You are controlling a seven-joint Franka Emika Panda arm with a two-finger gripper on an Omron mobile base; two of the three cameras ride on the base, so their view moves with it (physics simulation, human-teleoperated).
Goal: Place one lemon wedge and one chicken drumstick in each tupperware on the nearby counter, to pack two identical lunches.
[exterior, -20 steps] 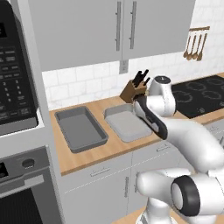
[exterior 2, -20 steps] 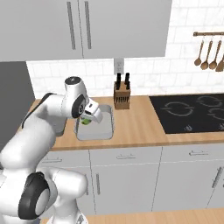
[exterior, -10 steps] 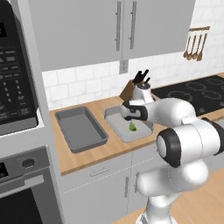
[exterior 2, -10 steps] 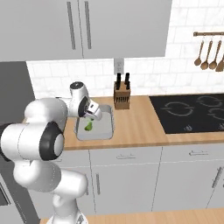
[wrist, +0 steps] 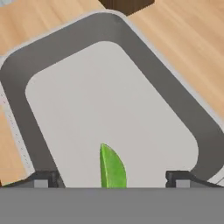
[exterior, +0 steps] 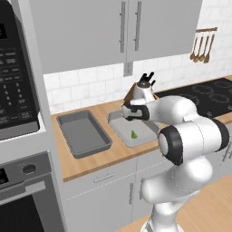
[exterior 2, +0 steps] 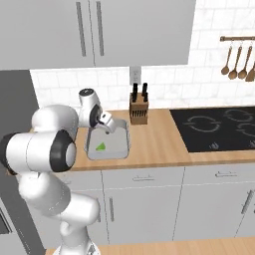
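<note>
Tan wooden counter (exterior 2: 159, 144) under grey cabinets — gripper (wrist: 113, 178) spread above lemon wedge (wrist: 113, 168) in tupperware (wrist: 39, 65).

Lemon wedge (wrist: 113, 168) cut off by hand view's bottom band; knife block (exterior: 136, 93) mostly behind arm, perhaps half hidden.

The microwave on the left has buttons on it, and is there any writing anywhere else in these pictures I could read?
Microwave panel: rows of small pale marks on the buttons, too blurred to read.
Oven: a round knob, no legible text.
Cooktop: ring outlines and small pale marks, no words.
Tupperware, lemon wedge, knife block: no labels.
Nothing readable anywhere.
</note>
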